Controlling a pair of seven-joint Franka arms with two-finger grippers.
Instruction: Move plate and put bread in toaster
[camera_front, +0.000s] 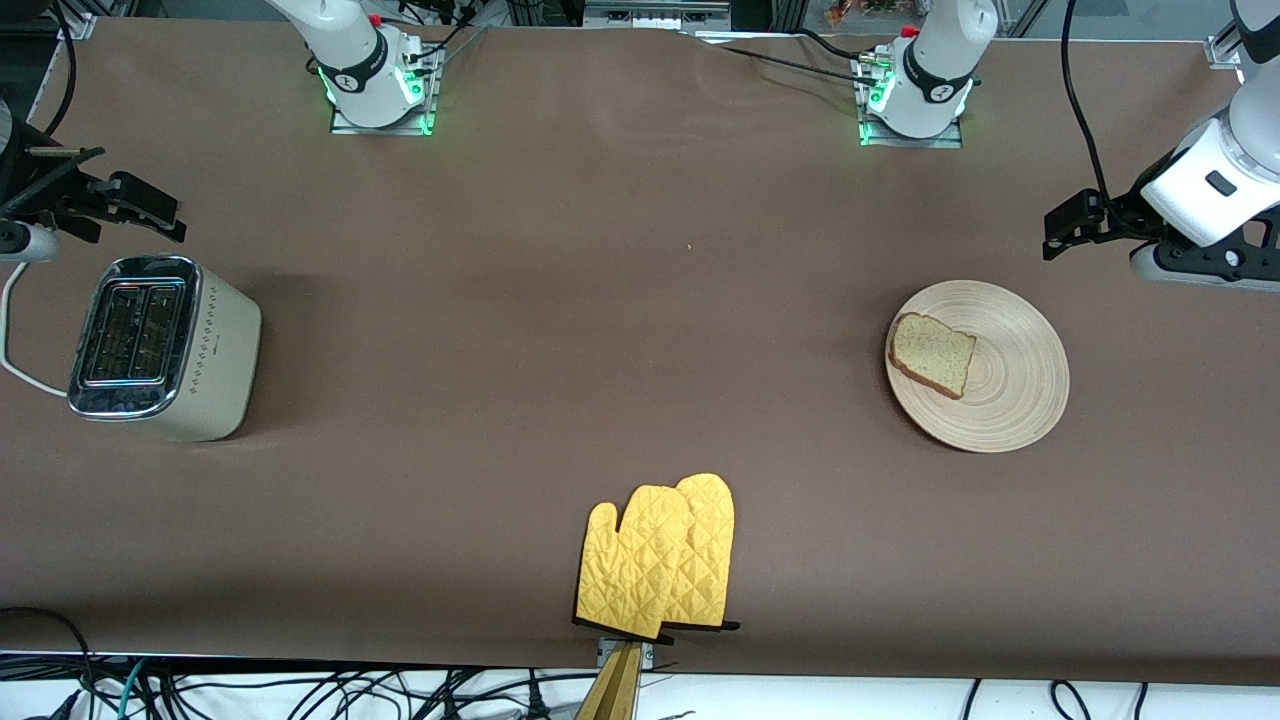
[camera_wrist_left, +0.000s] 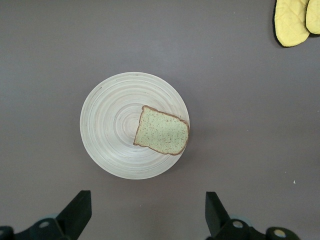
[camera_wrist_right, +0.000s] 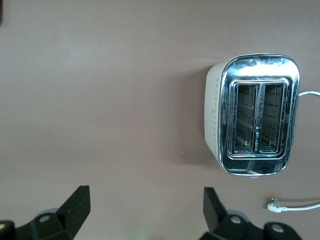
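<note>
**Nothing touched yet — bread at one end, toaster at the other**

My left gripper (camera_wrist_left: 147, 215) hangs in the air at the left arm's end of the table (camera_front: 640, 250), close by the plate (camera_front: 1010, 400), fingers spread wide and holding nothing. My right gripper (camera_wrist_right: 145, 215) hangs at the right arm's end, close by the toaster (camera_front: 165, 345), fingers likewise spread and empty.

The plate rests flat on the table, well apart from the toaster. The bread (camera_front: 932, 354) lies on it, off-centre, with its crust edge reaching the rim on the side toward the table's middle. The toaster stands upright with both slots open to the top and nothing in them; its white cord (camera_front: 15, 350) loops back, its loose plug lying on the table nearby. A pair of yellow oven mitts (camera_front: 660, 565) lies nearer to the front camera than everything else, about midway along the table.

What worries me from here:

- The plate is flat and low. I judge that a pinch on its rim could tip it, and the slice, already at the edge, could slide off onto the table.
- Dragging the plate instead could make it catch on the brown table cover and jolt the bread loose.
- The bread is thin and probably soft; fingers pressing too hard may crumple it, and a tilted slice would snag on the chrome slot edge rather than drop in.
- The toaster looks light — a nudge from the side could shift it.
</note>
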